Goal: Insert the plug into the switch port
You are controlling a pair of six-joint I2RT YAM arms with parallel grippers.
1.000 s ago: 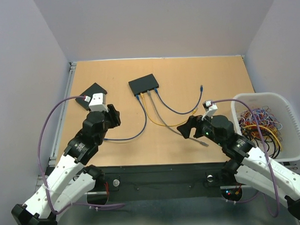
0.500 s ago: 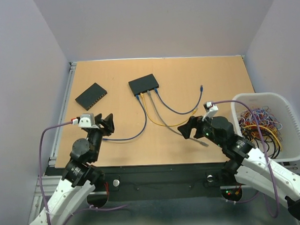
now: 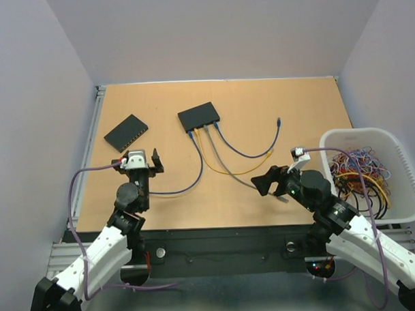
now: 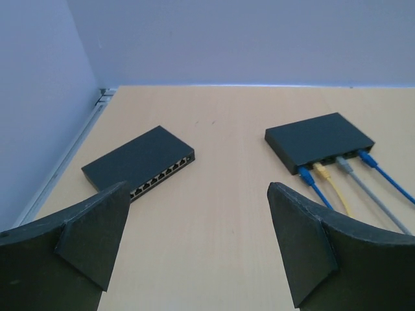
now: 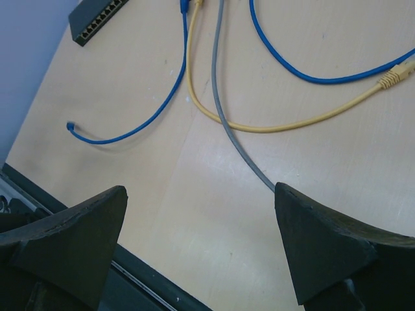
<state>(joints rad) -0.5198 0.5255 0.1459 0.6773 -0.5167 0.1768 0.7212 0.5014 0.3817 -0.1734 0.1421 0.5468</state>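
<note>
A black switch [image 3: 126, 132] with a row of empty ports lies at the far left; it also shows in the left wrist view [image 4: 139, 162]. A second black switch [image 3: 198, 115] has two blue, one yellow and one grey cable plugged in. The left blue cable's free plug [image 5: 70, 126] lies on the table near my left gripper [image 3: 144, 164], which is open and empty [image 4: 198, 188]. My right gripper [image 3: 268, 179] is open and empty [image 5: 201, 188], above the grey cable [image 5: 224, 116]. The yellow cable's free plug [image 5: 395, 74] lies to its right.
A white bin [image 3: 372, 173] full of coloured cables stands at the right edge. The other blue cable's free plug [image 3: 279, 120] lies at centre right. A metal rail [image 3: 91, 146] runs along the table's left edge. Grey walls enclose the table.
My left arm has turned and shifted slightly left, leaving the left switch in full view. My right arm has shifted slightly back and right. Both grippers stay open.
</note>
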